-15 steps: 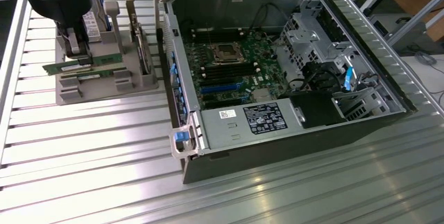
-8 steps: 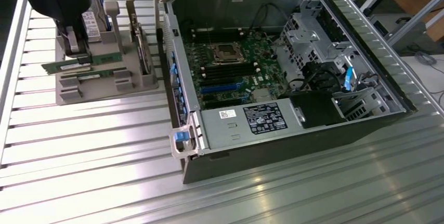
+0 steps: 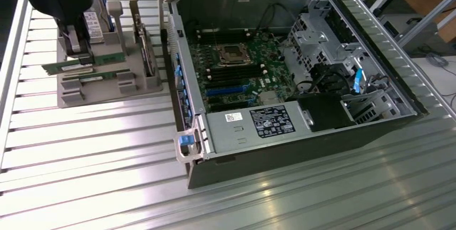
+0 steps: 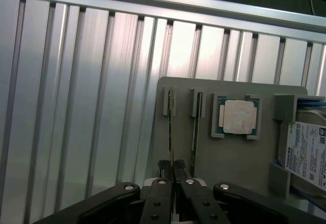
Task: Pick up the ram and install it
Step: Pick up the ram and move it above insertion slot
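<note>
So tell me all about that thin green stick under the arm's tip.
The ram stick is a long, thin green board held on edge above a grey holder, on the ribbed metal table beside the open computer case. A second stick stands parallel beside it, apart. The end effector grips the first stick near its middle.

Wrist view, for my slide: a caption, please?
Pincer at a ram stick held above the grey holder, CPU chip alongside.
</note>
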